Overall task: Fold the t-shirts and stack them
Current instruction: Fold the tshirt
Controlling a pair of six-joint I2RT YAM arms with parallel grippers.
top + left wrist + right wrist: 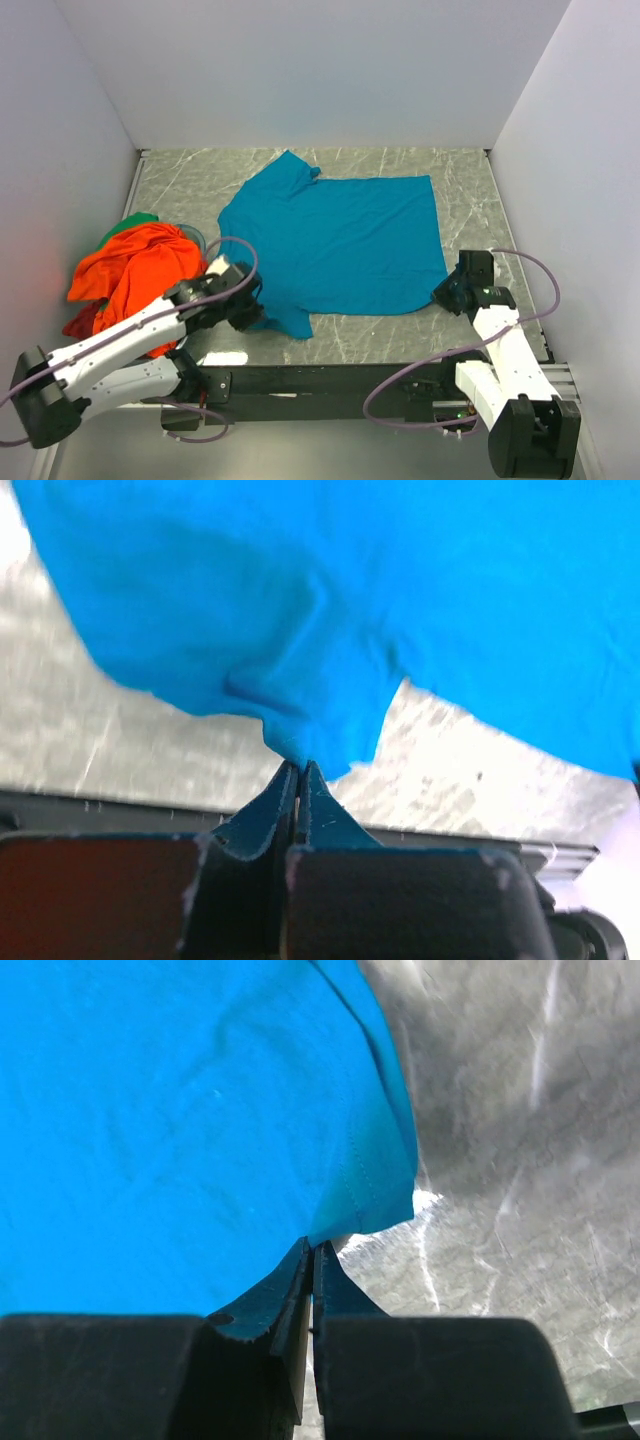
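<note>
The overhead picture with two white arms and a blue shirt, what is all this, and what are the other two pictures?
Those are two robot arms bolted at the near edge of a table, seen from above. The other pictures come from a camera on each wrist. A teal t-shirt lies spread on the table, with an orange t-shirt crumpled to its left. The left gripper is shut on the teal shirt's near sleeve area, the right gripper on its near hem corner.

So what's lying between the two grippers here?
Only the teal t-shirt: its near edge runs from the left gripper to the right gripper, and both are shut on it. The top external view shows this.
</note>
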